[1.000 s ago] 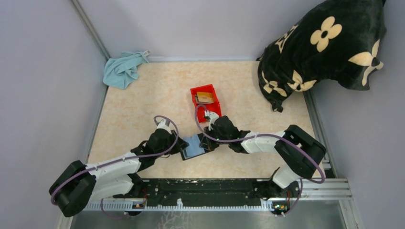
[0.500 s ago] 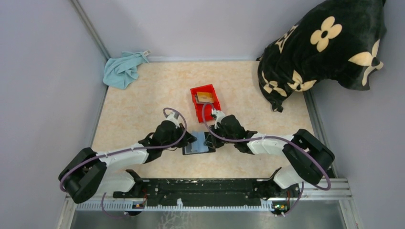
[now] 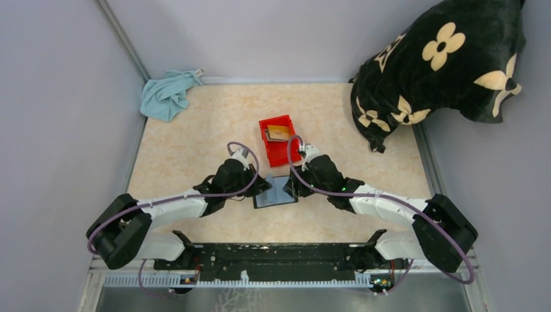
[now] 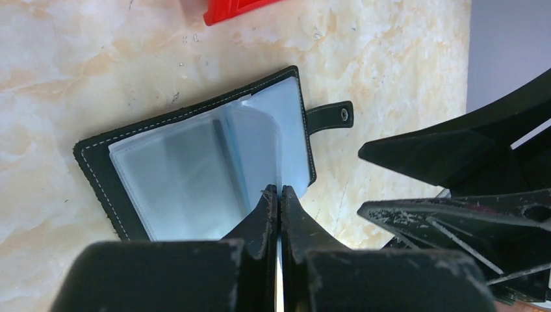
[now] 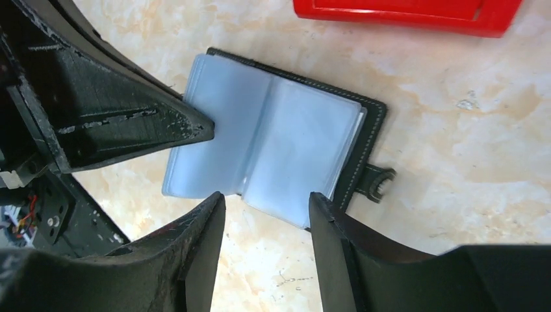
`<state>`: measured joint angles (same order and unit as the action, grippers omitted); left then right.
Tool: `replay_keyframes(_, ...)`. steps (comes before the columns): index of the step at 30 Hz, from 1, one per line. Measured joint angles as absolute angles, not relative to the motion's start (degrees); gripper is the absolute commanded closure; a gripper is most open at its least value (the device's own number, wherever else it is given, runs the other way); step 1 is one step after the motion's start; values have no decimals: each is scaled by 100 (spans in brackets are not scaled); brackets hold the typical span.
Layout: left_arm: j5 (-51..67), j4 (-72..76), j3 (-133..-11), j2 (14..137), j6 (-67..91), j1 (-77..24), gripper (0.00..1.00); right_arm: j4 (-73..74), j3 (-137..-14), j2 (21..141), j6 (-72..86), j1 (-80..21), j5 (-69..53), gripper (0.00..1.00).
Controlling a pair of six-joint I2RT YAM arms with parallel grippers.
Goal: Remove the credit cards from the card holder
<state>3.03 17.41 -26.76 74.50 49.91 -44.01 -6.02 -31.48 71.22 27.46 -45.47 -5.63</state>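
Card holder point(image 3: 276, 192) lies open betw. both arms, long axis L-to-R: L gripper point(image 4: 279, 195) closed, tip on its L half; R gripper point(image 5: 266, 199) open, fingers straddling the fold, holder straight ahead.

From above, the left hand point(image 3: 262, 188) and right hand point(image 3: 290, 186) cover the side edges of the card holder point(image 3: 275, 194). Both wrist views cut the red bin point(image 5: 403, 14) off at the top. The holder's cloudy sleeves point(image 5: 273, 140) blur whatever lies inside.

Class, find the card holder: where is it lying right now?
In the top view the card holder lies open on the table, just on the arms' side of the red bin, between the left tool and right tool.
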Motion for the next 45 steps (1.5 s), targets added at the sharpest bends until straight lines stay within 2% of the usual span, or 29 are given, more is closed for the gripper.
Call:
replay_keyframes(9,272,1111,-2749,7288,4871,-4405,100,-344,-3153,7067,2698,-4519,-336,52)
replay_keyframes(18,3,-257,-2860,6646,4394,-4401,100,-390,-3159,7240,2661,-4519,-303,53)
replay_keyframes(25,-211,-1525,-4016,7382,4053,-4401,99,-386,-3159,7415,2659,-4519,-303,53)
replay_keyframes(29,-209,-1726,-4460,7867,4034,-4440,89,-379,-3159,7411,2659,-4519,-279,53)
replay_keyframes(35,-191,-1785,-4766,8322,4038,-4665,81,-318,-3135,7150,2655,-4453,-213,53)
replay_keyframes(41,-193,-1767,-5135,8781,4088,-5043,55,-248,-2965,6744,2648,-4285,-174,53)
replay_keyframes(45,-165,-1693,-5336,9065,4156,-5297,44,-99,-2864,6488,2633,-4180,-132,53)
